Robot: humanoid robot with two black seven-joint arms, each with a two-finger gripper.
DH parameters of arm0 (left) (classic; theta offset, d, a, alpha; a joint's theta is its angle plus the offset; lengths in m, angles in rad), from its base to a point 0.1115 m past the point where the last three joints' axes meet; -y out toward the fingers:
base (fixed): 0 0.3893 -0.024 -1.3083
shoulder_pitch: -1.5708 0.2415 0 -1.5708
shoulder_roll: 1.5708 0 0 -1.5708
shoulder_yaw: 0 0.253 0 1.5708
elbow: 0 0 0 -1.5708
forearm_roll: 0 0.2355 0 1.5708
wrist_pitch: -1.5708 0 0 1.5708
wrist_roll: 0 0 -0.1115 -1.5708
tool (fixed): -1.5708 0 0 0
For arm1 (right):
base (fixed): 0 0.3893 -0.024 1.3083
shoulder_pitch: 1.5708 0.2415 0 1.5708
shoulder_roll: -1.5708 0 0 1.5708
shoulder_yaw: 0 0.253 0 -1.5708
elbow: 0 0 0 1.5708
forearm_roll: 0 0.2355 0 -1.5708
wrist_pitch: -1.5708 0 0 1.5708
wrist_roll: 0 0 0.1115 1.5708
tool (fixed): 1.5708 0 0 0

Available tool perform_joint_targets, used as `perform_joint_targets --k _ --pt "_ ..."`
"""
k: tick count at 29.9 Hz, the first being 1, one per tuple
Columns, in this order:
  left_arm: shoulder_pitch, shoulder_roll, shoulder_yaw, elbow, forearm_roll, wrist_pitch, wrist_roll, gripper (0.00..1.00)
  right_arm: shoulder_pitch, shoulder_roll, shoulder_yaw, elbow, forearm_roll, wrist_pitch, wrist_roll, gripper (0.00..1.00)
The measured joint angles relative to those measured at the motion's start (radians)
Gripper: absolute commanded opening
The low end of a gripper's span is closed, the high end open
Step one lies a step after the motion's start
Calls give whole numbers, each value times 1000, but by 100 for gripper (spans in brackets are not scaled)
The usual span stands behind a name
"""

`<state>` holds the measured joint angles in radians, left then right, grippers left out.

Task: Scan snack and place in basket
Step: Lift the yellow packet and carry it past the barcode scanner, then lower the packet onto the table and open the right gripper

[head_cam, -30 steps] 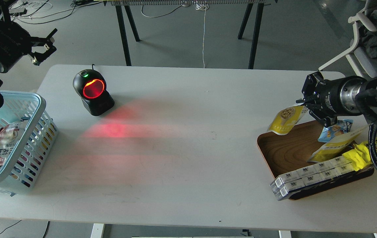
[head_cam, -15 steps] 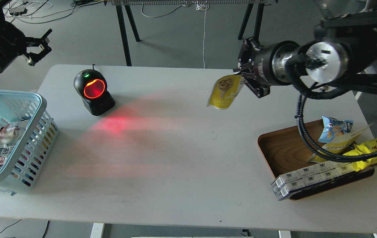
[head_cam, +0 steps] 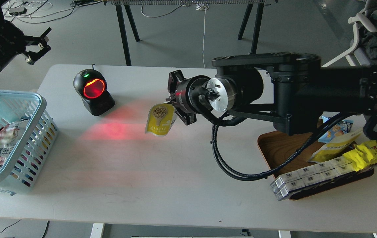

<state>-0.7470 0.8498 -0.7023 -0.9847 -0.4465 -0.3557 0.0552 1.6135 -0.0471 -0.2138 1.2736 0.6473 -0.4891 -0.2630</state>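
Observation:
The snack (head_cam: 160, 120), a yellow-and-white pouch picturing beige beans, hangs from my right gripper (head_cam: 172, 103), which is shut on its top edge above the middle of the table. It is to the right of the black scanner (head_cam: 93, 92), whose window glows red and casts red light on the table beside the pouch. The light blue basket (head_cam: 41, 114) stands at the left table edge with a packet inside. My left gripper (head_cam: 39, 46) is open and empty, raised beyond the table's far left corner, above the basket.
A brown wooden tray (head_cam: 282, 153) at the right holds a blue packet (head_cam: 338, 127), yellow wrappers (head_cam: 370, 150) and white boxes (head_cam: 307, 177). My right arm stretches across the table's right half. Table legs and cables lie beyond the far edge.
My right arm has carried the pouch from above the tray leftward across the table to just right of the scanner's beam. My left gripper stayed about where it was.

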Motion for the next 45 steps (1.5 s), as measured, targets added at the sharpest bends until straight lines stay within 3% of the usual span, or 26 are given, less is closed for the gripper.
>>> perform_joint_targets --k 19,24,28,30,32,34,37,45 --pt "-2 13 -2 -3 0 0 -2 100 -53 47 -3 -103 34 0 -2 0" --pt "-2 15 -2 -3 0 0 -2 100 -66 47 -8 -112 33 0 -2 7" --pt "-2 15 -2 -3 0 0 -2 100 -70 47 -9 -120 32 0 -3 30" --pt "-2 15 -2 -3 0 0 -2 100 -70 47 -10 -120 32 0 -4 57" --pt "-2 16 -2 -3 0 0 -2 100 -69 47 -10 -120 32 0 -4 64" --pt "-2 17 -2 -3 0 0 -2 100 -66 47 -10 -121 32 0 -4 81" --pt "-2 17 -2 -3 0 0 -2 100 -58 47 -10 -122 32 0 -3 93" --pt "-2 17 -2 -1 0 11 -2 100 -22 47 -12 -109 18 0 1 96"
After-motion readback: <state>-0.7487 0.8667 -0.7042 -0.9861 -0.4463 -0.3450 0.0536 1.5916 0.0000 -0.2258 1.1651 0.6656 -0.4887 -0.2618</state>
